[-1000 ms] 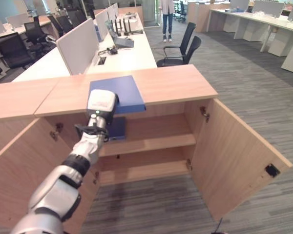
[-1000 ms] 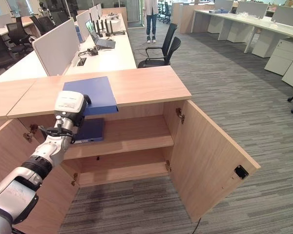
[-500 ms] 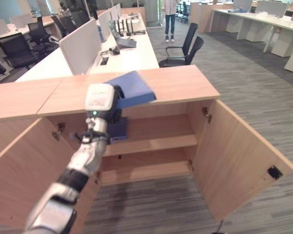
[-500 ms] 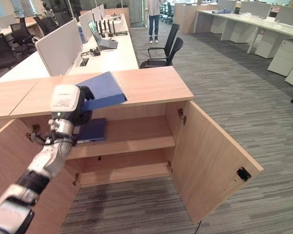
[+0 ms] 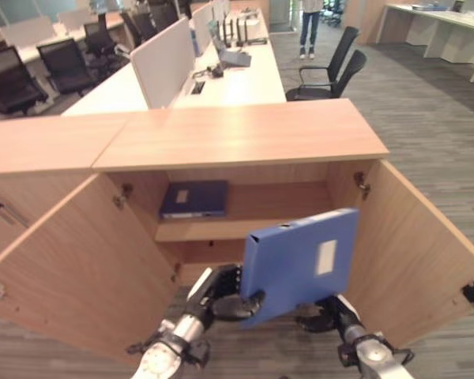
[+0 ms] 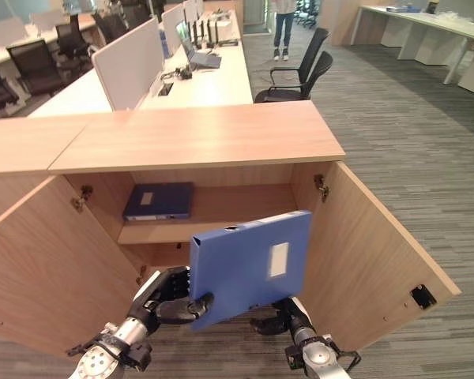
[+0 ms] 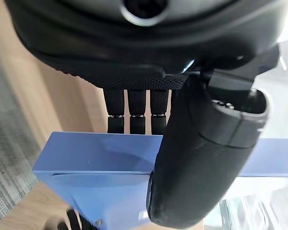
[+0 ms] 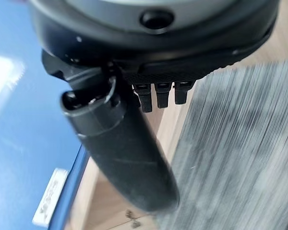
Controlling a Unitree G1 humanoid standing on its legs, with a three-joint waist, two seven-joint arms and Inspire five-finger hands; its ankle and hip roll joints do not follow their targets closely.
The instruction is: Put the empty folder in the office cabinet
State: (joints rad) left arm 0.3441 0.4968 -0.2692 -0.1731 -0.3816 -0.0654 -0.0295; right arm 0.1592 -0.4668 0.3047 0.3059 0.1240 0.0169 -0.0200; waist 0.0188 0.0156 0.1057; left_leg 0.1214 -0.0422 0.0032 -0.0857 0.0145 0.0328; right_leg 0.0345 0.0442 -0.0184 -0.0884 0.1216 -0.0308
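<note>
In the left eye view, the blue folder (image 5: 300,262) is hanging in the air in front of the open cabinet (image 5: 245,213), well below the worktop (image 5: 245,133) and level with the lower shelf. The left hand (image 5: 221,294) is gripping its lower left corner with thumb curled over the face. The carry step looks to be in hand; next the folder needs swinging spine-first into a shelf opening.

In the right eye view, the folder's broad labelled face is turned toward the camera, its long axis running left to right and rising slightly to the right. The right hand (image 6: 275,320) is sitting under the lower right edge. Another folder (image 6: 159,200) is lying flat on the upper shelf.

In the left wrist view, the fingers (image 7: 130,111) and thumb are pinching the folder's edge.

In the right wrist view, I cannot tell whether the fingers (image 8: 159,94) are gripping; the folder is lying beside the thumb.
</note>
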